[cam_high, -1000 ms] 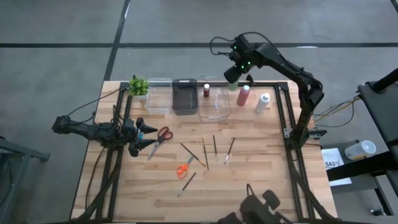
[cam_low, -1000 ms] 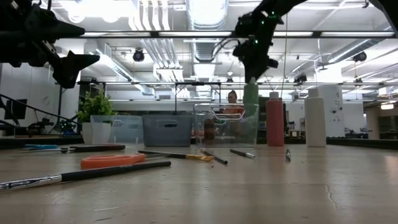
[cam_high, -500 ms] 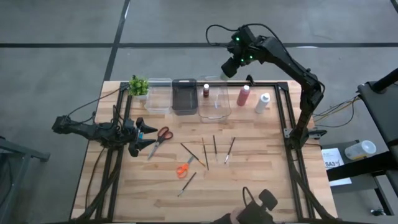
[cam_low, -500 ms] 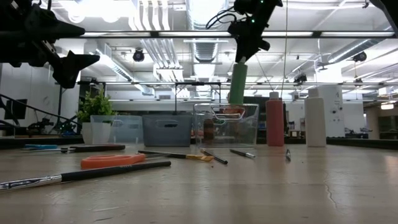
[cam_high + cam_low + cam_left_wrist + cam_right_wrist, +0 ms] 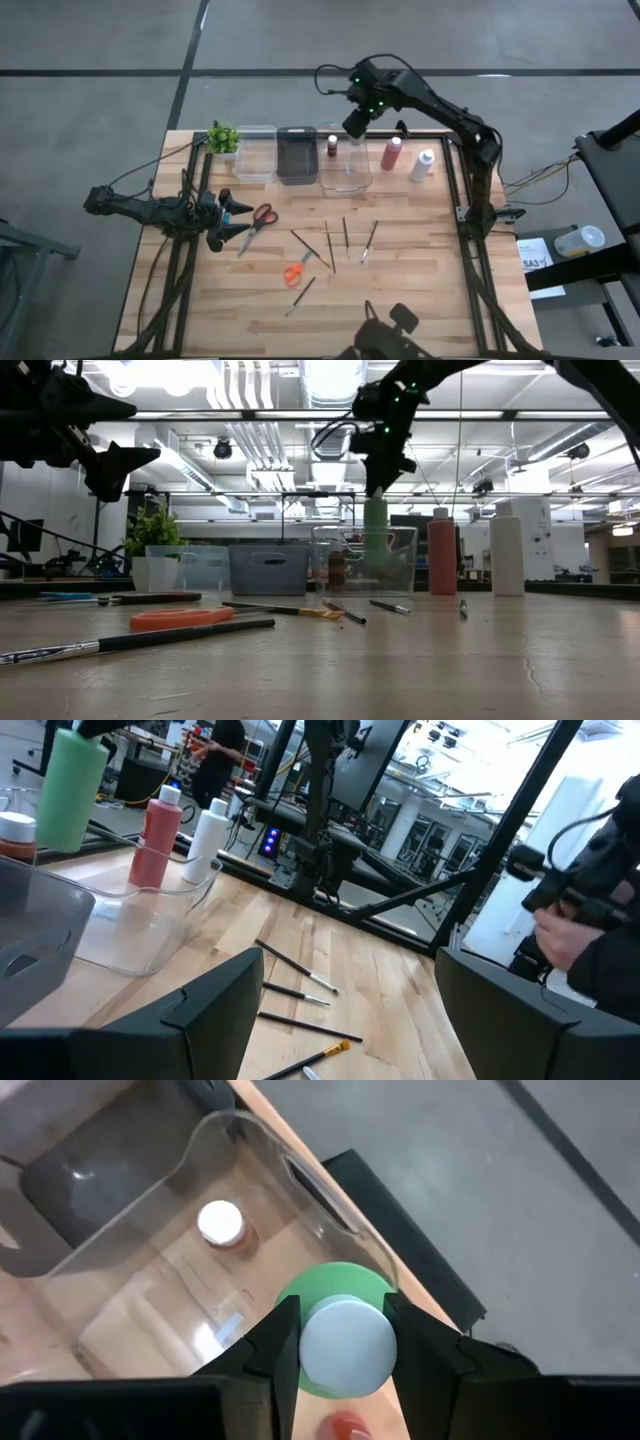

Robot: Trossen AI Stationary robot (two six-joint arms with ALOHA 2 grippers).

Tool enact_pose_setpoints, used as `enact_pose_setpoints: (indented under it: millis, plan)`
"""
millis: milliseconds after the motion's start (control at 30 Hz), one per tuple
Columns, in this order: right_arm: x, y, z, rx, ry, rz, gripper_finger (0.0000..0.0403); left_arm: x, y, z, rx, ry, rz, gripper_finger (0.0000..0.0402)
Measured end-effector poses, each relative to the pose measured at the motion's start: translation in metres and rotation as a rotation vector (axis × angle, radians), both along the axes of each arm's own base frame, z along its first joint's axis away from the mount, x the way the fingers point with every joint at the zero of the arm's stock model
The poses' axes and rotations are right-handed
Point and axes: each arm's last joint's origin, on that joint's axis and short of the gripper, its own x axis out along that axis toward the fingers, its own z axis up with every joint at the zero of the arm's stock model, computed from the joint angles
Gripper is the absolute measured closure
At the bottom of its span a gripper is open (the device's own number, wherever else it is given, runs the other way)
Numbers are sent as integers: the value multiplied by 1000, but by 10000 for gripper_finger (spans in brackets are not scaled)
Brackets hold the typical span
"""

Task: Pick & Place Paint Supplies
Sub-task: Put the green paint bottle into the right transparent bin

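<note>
My right gripper (image 5: 355, 122) is shut on a green paint bottle (image 5: 375, 532) with a white cap, over the far right part of a clear bin (image 5: 345, 168). In the low view the bottle's lower part shows through the bin's wall. A tiny brown bottle (image 5: 222, 1223) stands in that bin. A dark red bottle (image 5: 391, 153) and a white bottle (image 5: 422, 165) stand upright on the table to the bin's right. My left gripper (image 5: 238, 217) is open and empty above the table's left side, next to the red-handled scissors (image 5: 262, 217). My right gripper pinches the green bottle's white cap (image 5: 347, 1342) between its two fingers (image 5: 285, 1348), one on each side. The fingers come from above, pointing down. The bottle hangs upright below them. I cannot tell whether its bottom touches the bin's floor.
Several thin brushes (image 5: 332, 243) and an orange tool (image 5: 292, 273) lie mid-table. A dark bin (image 5: 296, 155), a smaller clear bin (image 5: 256, 155) and a potted plant (image 5: 222, 137) stand along the far edge. A person's hand (image 5: 570, 920) shows beyond the table.
My right gripper has carried the green bottle from beside the dark red bottle toward the table's left. It rose first, with the bottle tilted, then came down over the clear bin, where the bottle now hangs upright and lower.
</note>
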Motion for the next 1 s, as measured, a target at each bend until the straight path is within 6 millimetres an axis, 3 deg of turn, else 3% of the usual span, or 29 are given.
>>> enact_pose_setpoints:
  millis: [333,533,767,1000]
  plan:
    - [16,-9,-27,17,34,20,288,0,0,0,0,0,0,99]
    - [20,-12,-39,29,49,21,266,0,0,0,0,0,0,99]
    - [23,-14,-44,42,46,25,285,0,0,0,0,0,0,99]
    - [23,-14,-44,54,36,6,202,0,0,0,0,0,0,99]
